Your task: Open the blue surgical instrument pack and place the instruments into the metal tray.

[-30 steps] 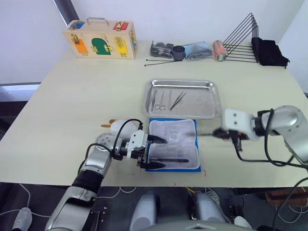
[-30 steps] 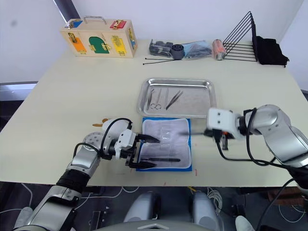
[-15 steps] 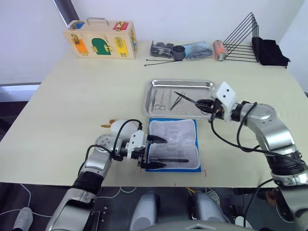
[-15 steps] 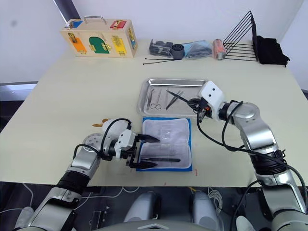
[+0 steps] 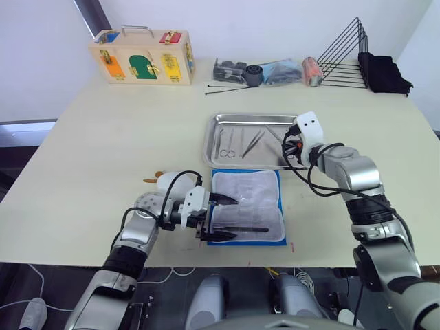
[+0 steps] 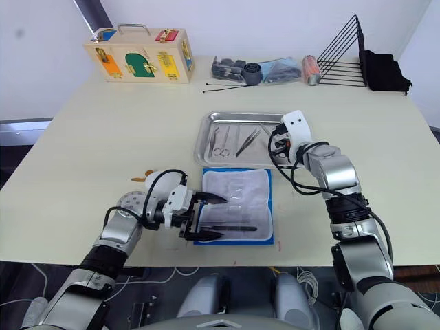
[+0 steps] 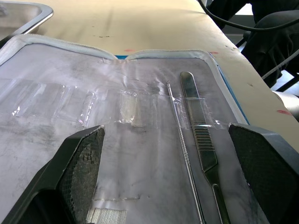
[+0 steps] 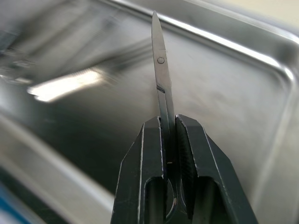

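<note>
The right pincer [image 8: 167, 140] is clamped on a pair of thin metal scissors [image 8: 160, 79], whose pointed blades stick out past the fingertips over the inside of the metal tray [image 5: 295, 121], near its right end. Other instruments [image 5: 240, 142] already lie in the left half of that tray: a pair of scissors and slim forceps side by side. Just in front of the tray, the blue pack [image 5: 247, 216] lies opened flat on the worktop [image 5: 103, 137], clear whitish inner side up. The left pincer [image 5: 220, 217] rests at the pack's left edge with its fingers [image 7: 81, 172] spread wide, one to each side of the pouch. Between those fingers, a slim metal tool [image 7: 201, 144] and a thin probe [image 7: 180, 135] remain tucked under the clear plastic.
</note>
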Controlling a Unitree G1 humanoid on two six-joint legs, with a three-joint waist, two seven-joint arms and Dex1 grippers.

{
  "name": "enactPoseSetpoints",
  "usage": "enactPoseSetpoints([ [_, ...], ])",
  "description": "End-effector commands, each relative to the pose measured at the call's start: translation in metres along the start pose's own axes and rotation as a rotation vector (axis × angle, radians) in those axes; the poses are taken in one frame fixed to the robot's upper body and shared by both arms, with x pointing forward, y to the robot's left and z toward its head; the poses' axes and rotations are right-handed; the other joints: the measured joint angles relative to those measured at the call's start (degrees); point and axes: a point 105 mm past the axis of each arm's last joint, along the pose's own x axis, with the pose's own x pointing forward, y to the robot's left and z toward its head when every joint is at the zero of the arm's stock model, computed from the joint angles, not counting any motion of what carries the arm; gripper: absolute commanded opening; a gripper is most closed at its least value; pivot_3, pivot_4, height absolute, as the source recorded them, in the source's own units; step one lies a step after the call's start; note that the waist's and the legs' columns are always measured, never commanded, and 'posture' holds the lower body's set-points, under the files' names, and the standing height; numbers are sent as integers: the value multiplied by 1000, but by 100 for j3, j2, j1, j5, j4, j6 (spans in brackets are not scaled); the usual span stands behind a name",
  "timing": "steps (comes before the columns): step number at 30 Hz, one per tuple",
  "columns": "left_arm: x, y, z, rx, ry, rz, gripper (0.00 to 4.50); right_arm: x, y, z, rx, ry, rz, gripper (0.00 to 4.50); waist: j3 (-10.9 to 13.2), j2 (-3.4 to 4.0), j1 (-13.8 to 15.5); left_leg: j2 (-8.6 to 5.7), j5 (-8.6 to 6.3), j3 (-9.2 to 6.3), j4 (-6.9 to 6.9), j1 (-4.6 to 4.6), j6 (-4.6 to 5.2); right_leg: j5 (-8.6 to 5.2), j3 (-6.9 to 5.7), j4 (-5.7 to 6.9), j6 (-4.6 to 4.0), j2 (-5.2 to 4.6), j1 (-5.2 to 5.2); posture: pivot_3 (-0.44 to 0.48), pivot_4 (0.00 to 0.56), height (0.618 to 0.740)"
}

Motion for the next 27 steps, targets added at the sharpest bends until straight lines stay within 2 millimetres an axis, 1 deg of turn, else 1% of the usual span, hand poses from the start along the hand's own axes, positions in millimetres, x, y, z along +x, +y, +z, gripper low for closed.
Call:
enactPoseSetpoints([
  [1, 4, -14, -21, -99, 45, -27, 4500, -2, 2, 22, 32, -58, -12, 105, 1, 1, -2, 0, 0, 0, 0, 0, 0, 0, 0, 0, 0, 0, 0, 0, 150, 740],
  [13, 6, -14, -20, -97, 44, -28, 4500, 9, 12, 21, 161, -23, -59, 105, 1, 4, -11, 1, 0, 0, -3, 0, 0, 0, 1, -1, 0, 0, -1, 0, 150, 740],
  [15, 7, -15, -20, -97, 42, -29, 4500, 11, 16, 20, 184, -15, -51, 105, 1, 4, -14, 1, 0, 0, -4, -1, 0, 0, 1, -1, 0, 0, -2, 0, 150, 740],
  [20, 7, -16, -20, -98, 43, -26, 4500, 16, 28, 19, 182, 2, -22, 105, 1, 4, -13, 1, 0, 0, -5, -1, 0, 0, 2, -2, 0, -1, -2, 0, 150, 740],
  [22, 7, -17, -20, -98, 43, -23, 4500, 18, 32, 15, 199, 34, -16, 105, 1, 4, -14, 1, 0, -1, -6, -1, 0, 0, 2, -2, 0, -1, -2, 0, 150, 740],
  [25, 8, -18, -21, -100, 42, -21, 4500, 20, 45, 13, 242, 64, 17, 105, 1, 5, -24, 1, 0, -2, -8, 2, 0, 0, 4, -1, 0, -1, -2, 0, 150, 740],
  [27, 7, -18, -21, -101, 42, -19, 4500, 21, 54, 16, 267, 62, 41, 105, 0, 6, -24, 2, 0, -5, -11, 3, 0, 0, 3, -1, 0, 0, -2, 0, 150, 740],
])
